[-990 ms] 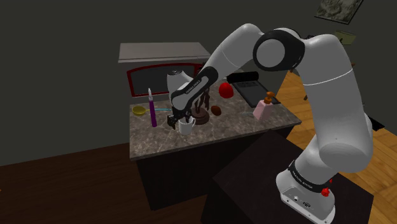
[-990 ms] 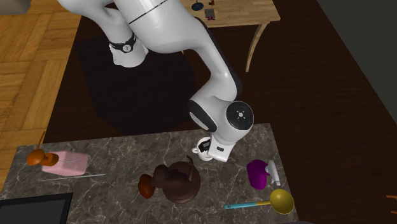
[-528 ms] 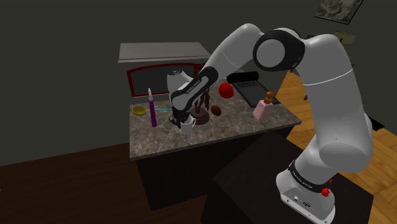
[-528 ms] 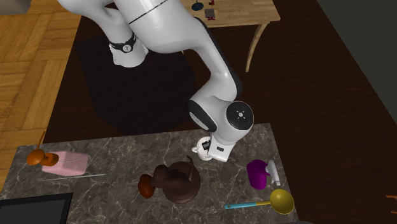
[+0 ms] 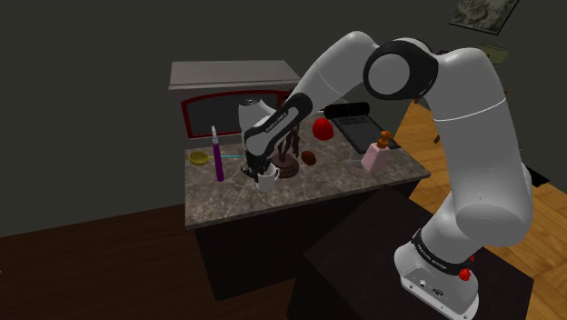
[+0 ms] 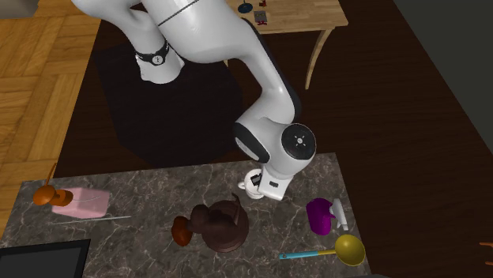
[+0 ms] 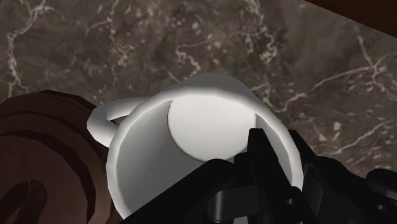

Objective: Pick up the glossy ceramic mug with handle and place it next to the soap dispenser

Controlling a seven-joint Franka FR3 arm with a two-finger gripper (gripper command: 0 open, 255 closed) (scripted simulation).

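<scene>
White mug (image 7: 203, 114) hangs directly beneath the gripper (image 7: 283, 151), whose fingers, set narrowly, pinch its wall, one inside the rim and one outside, with the marbled counter (image 7: 127, 38) below.

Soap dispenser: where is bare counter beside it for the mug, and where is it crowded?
Bare marble lies between the pink soap dispenser and the brown stand, toward the counter edge facing the robot. Crowded: the other end, around the purple bottle and yellow ladle. The gripper holds the white mug.
</scene>
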